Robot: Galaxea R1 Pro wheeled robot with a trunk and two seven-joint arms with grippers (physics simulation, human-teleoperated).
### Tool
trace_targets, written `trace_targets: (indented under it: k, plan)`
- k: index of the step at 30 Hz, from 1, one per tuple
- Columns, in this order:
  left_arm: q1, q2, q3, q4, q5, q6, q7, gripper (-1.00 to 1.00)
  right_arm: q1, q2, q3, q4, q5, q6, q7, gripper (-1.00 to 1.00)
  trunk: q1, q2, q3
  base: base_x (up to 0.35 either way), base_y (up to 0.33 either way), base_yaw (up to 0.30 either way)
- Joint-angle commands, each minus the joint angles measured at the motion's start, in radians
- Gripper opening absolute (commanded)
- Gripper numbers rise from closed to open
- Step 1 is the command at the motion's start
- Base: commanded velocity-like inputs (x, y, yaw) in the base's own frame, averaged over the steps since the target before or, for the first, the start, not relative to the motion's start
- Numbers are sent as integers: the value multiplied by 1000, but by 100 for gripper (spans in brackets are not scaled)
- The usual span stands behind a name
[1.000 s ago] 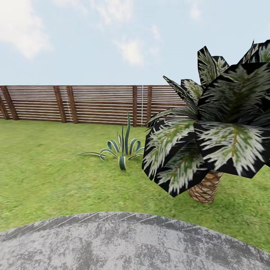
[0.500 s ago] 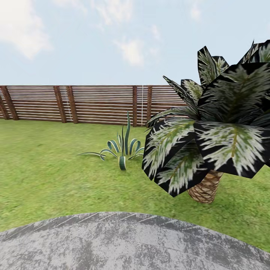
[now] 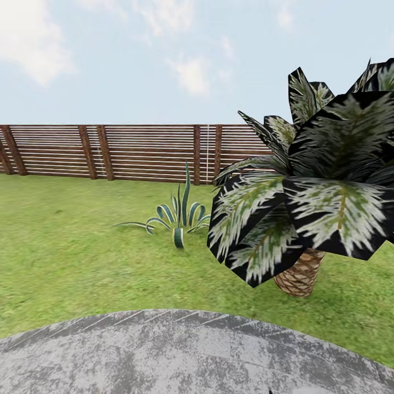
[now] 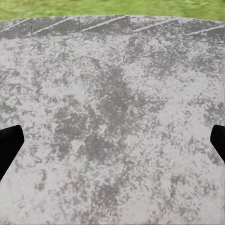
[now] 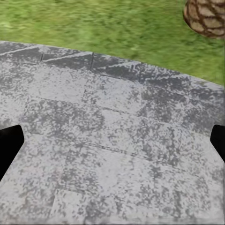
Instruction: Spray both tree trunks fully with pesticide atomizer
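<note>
I stand in the garden, on a round grey stone paving with the grass floor beyond it. The pesticide atomizer is out of view, but a palm tree and its trunk are in view. My left gripper hangs open over the grey stone, its two black fingertips far apart with nothing between them. My right gripper is open as well, above the paving near its curved edge, with its black fingertips spread wide.
A short palm with a scaly brown trunk and broad dark fronds stands close at the right; its trunk base lies beyond the paving edge. A striped agave grows mid-lawn. The brown slatted fence closes the back.
</note>
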Motion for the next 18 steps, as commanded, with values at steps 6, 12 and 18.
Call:
trace_targets:
  k: [6,12,18]
  plan:
    - [6,10,-2,-1,-11,-4,-11,100,-3,-2,6,35,12,-4,3,100,0,-1,-1,0,0,0]
    - [5,24,-4,1,-8,-5,-12,100,-3,-2,8,37,14,-4,6,100,0,-1,-1,0,0,0]
    - [5,29,5,6,1,-3,-11,100,-3,0,7,36,14,-4,2,100,0,-1,-1,0,0,126]
